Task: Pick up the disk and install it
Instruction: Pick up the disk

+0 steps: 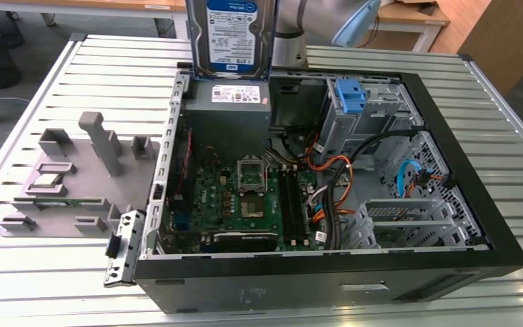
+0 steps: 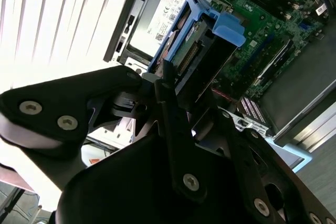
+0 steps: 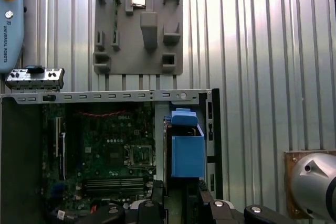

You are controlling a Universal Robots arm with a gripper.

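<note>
My gripper (image 2: 167,77) pinches the disk (image 1: 234,37), held upright above the open case (image 1: 334,289). The power supply (image 1: 229,116) sits directly beneath; the drive cage (image 1: 370,102) is well aside.

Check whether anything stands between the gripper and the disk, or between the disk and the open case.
Nothing visible. The gripper grips the silver rectangular blue-bracketed disk, which is upright over the open black computer case, above the grey power supply box.

Silver disk (image 1: 236,37), blue-and-white label, blue edging; green motherboard (image 1: 212,197); black case (image 1: 289,289); grey holder plate (image 1: 71,184); ribbed silvery worktop (image 1: 43,286).
</note>
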